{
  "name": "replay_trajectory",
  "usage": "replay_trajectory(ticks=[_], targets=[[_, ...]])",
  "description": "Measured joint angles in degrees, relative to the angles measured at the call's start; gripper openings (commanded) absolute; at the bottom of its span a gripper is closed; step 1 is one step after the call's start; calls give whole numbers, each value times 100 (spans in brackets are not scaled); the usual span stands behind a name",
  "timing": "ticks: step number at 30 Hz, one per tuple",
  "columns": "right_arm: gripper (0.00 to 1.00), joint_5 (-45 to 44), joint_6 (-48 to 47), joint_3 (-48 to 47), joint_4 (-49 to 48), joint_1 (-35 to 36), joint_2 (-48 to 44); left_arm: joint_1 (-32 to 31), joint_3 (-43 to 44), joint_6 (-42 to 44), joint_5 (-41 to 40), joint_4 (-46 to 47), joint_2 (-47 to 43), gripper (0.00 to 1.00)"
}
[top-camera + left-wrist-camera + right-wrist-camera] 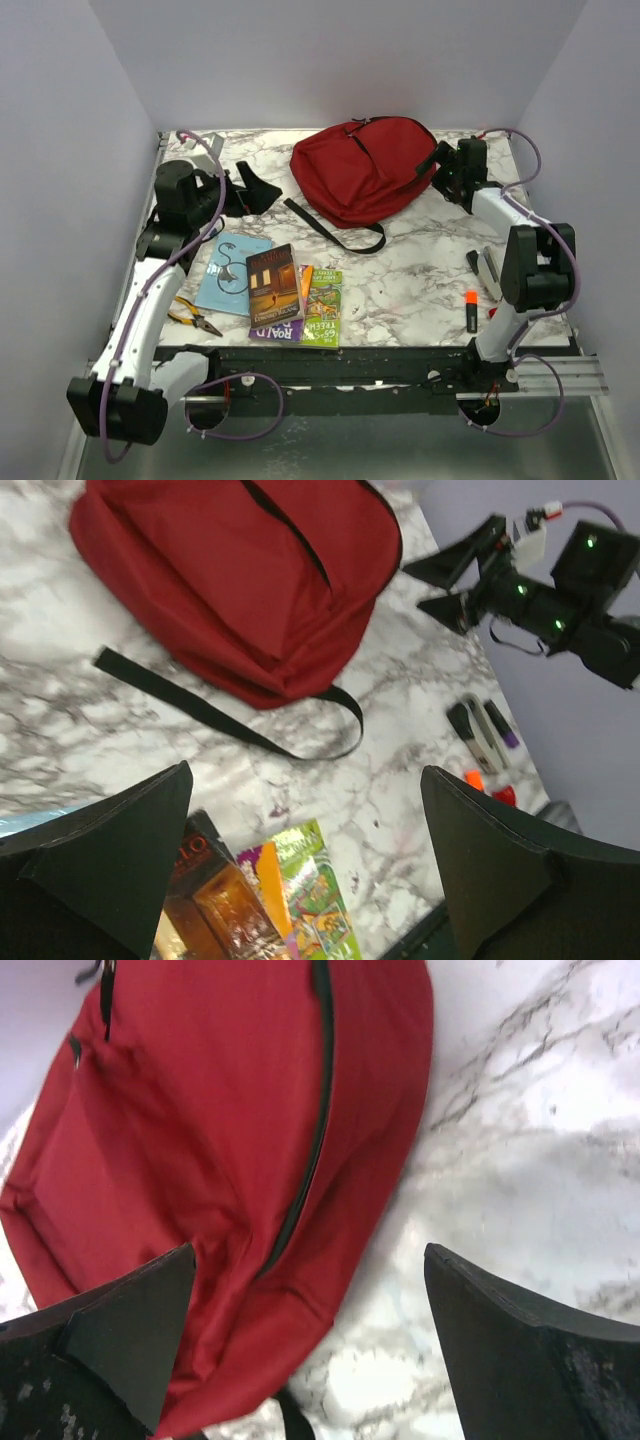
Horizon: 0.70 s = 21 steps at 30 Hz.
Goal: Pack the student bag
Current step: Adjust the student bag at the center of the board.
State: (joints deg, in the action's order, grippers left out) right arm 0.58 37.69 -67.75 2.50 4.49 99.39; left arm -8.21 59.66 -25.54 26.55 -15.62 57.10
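White marble-patterned table [420, 270], plain pale lavender walls [330, 60] on three sides, even light

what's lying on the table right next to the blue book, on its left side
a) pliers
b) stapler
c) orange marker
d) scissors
a: the pliers lie at the near left of the table, just beside the blue book, while the orange marker is far over on the right side.

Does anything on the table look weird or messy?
Pliers lie by the left near edge beside the books, odd among school things. The books overlap crookedly, and the strap of the student bag trails loose.
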Motion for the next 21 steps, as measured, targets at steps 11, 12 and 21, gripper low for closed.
replay_trajectory(ticks=[11,12,21], targets=[[43,1084,752,-680,-752,-151,1528,0,258,-623,1672,-391,1655,98],[35,1126,833,-570,-874,-149,1547,0,258,-654,1735,-398,1672,98],[6,1353,455,422,-986,-151,1156,-7,260,-787,2031,-376,1711,98]])
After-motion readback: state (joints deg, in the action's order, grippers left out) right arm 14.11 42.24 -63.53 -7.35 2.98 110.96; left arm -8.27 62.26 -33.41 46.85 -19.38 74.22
